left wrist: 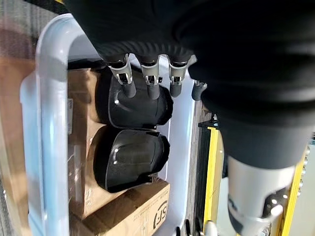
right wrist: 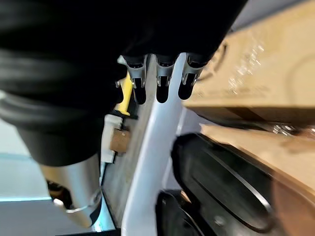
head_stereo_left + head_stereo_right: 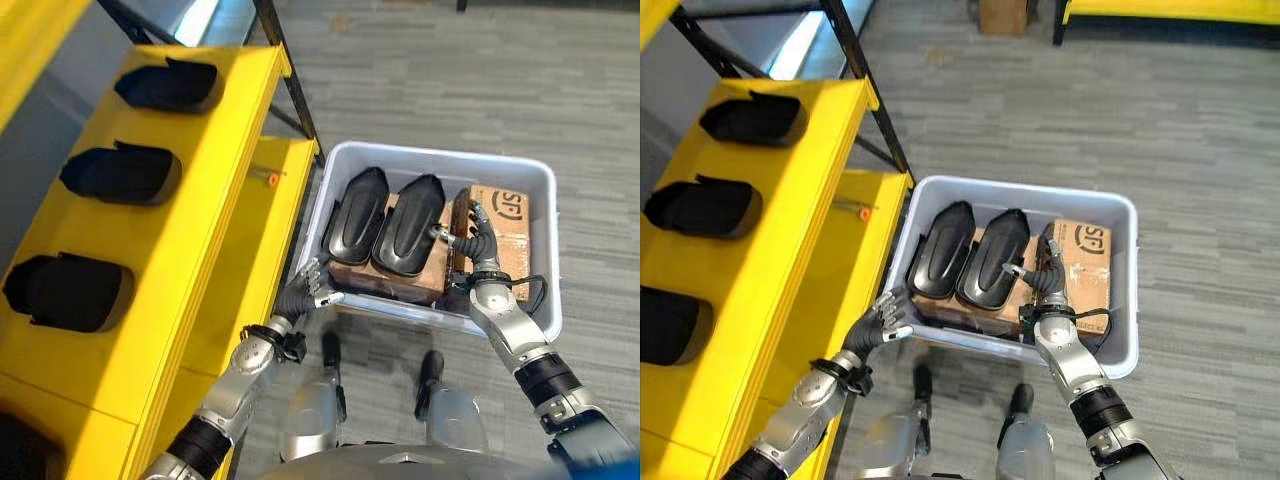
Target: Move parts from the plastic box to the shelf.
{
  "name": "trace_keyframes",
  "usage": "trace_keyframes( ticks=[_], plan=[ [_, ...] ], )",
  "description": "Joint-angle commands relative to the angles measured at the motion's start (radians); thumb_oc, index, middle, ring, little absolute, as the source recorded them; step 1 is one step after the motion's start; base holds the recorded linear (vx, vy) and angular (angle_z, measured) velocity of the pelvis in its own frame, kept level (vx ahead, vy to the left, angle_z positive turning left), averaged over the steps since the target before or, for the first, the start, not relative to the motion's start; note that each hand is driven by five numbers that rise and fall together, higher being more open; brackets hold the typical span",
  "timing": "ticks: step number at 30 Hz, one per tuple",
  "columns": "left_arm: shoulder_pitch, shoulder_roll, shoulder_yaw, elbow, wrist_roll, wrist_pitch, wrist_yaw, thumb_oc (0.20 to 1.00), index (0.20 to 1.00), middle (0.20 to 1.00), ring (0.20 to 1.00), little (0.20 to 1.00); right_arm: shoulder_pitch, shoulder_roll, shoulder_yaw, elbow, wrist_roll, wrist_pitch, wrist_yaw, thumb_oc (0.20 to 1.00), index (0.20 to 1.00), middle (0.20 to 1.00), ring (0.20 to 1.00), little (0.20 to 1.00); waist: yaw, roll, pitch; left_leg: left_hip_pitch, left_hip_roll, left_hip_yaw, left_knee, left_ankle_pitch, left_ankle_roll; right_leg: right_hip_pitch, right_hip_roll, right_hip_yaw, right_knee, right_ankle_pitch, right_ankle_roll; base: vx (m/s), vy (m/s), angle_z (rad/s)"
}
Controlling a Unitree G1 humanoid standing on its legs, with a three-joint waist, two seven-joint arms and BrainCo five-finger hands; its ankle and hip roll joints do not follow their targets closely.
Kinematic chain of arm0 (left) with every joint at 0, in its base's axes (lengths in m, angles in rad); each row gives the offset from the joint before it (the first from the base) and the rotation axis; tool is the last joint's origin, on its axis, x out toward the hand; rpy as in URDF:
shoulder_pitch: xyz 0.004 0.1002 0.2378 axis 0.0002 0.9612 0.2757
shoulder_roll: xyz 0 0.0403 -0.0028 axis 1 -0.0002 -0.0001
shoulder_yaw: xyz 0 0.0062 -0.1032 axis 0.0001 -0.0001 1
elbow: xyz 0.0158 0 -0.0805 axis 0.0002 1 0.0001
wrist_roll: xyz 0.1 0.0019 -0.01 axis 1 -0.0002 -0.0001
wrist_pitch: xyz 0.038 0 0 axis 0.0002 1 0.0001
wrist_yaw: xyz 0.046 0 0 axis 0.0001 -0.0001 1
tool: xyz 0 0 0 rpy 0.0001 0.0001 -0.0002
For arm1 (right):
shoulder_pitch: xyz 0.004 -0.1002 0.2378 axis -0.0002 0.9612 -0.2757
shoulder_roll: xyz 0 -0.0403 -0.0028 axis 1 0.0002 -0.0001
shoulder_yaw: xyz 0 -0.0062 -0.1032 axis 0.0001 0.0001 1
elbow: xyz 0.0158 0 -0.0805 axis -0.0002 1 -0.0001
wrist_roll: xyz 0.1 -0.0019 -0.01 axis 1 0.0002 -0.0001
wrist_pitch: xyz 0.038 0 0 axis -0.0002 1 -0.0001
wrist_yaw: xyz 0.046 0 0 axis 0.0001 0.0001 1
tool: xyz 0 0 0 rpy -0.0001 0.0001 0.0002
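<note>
My right robot hand point(image 3: 478, 240) is down inside the plastic box point(image 3: 532, 300), over the cardboard cartons point(image 3: 505, 235) at its right end. Its fingers are loosely extended, not curled round anything, and its thumb point(image 3: 443, 235) reaches sideways to the edge of the nearer black part point(image 3: 408, 225); I cannot tell for sure whether it touches. In the right wrist view my fingers point(image 2: 162, 83) hang straight and relaxed above the box's white wall, with a black part just below them.

My left robot hand point(image 3: 305, 292) sits outside the box, just by its near-left corner, between the box wall and the yellow shelf point(image 3: 215, 200). Its fingers are spread and relaxed, holding nothing. In the left wrist view its fingertips point(image 1: 150, 86) point over the rim toward the two parts.

The two black parts lie side by side in the box, resting on the cartons: one close beside my right thumb, the second black part point(image 3: 355, 213) just beyond it, toward my left hand.

On the shelf, well to the far side of my left hand, four more black parts point(image 3: 125, 172) sit in a row on the top level.
</note>
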Motion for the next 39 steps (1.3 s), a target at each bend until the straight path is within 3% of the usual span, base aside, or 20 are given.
trace_keyframes(
  ticks=[1,11,17,24,29,34,39],
  plan=[
    [-0.031,0.019,0.015,-0.106,-0.028,-0.054,0.037,1.0,1.0,1.0,1.0,1.0,-0.101,0.028,-0.002,-0.015,0.049,-0.016,-0.085,1.0,1.0,1.0,1.0,1.0,0.001,-0.031,0.007,0.004,-0.057,0.006,-0.01,-0.061,-0.006,-0.014,0.067,0.063,0.048,-0.055,-0.027,-0.05,0.035,0.03],
    [-0.114,0.01,-0.027,-0.153,-0.036,-0.027,0.115,1.0,1.0,1.0,1.0,1.0,-0.191,0.075,-0.051,0.077,0.187,-0.01,-0.22,1.0,1.0,1.0,1.0,1.0,0.0,-0.002,0.105,-0.092,-0.1,-0.011,0.028,-0.066,0.019,-0.119,0.065,0.109,0.094,-0.045,-0.024,-0.03,0.045,0.03],
    [-0.144,0.0,-0.052,-0.173,-0.026,-0.022,0.164,1.0,1.0,1.0,1.0,1.0,-0.21,0.108,-0.034,0.088,0.182,-0.021,-0.295,1.0,1.0,1.0,1.0,1.0,-0.002,0.007,0.105,-0.159,-0.115,0.0,0.036,-0.063,0.035,-0.201,0.06,0.132,0.111,-0.036,-0.018,-0.02,0.06,-0.05],
    [-0.172,-0.011,-0.072,-0.181,-0.026,-0.013,0.211,1.0,1.0,1.0,1.0,1.0,-0.237,0.119,-0.048,0.132,0.206,-0.044,-0.304,1.0,1.0,1.0,1.0,1.0,-0.002,0.022,0.105,-0.232,-0.134,0.007,0.056,-0.064,0.046,-0.278,0.057,0.156,0.132,-0.031,-0.013,-0.01,0.064,-0.05],
    [-0.179,-0.019,-0.08,-0.187,-0.034,-0.008,0.231,1.0,1.0,1.0,1.0,1.0,-0.266,0.096,-0.056,0.154,0.138,-0.056,-0.292,1.0,1.0,1.0,1.0,1.0,-0.001,0.04,0.105,-0.285,-0.144,0.015,0.074,-0.063,0.053,-0.332,0.05,0.17,0.151,-0.027,-0.009,-0.01,0.078,0.0],
    [-0.181,-0.027,-0.084,-0.182,-0.031,-0.016,0.233,1.0,1.0,1.0,1.0,1.0,-0.289,0.09,-0.074,0.17,0.21,-0.065,-0.297,1.0,1.0,1.0,1.0,1.0,0.002,0.048,0.105,-0.32,-0.151,0.018,0.083,-0.061,0.057,-0.369,0.047,0.178,0.158,-0.023,-0.007,-0.01,0.064,0.01],
    [-0.191,-0.033,-0.089,-0.183,-0.034,-0.012,0.246,1.0,1.0,1.0,1.0,1.0,-0.323,0.069,-0.089,0.21,0.104,-0.052,-0.317,1.0,1.0,1.0,1.0,1.0,0.005,0.055,0.105,-0.354,-0.161,0.014,0.096,-0.062,0.063,-0.405,0.045,0.186,0.179,-0.027,-0.005,0.0,0.052,0.03]
  ],
)
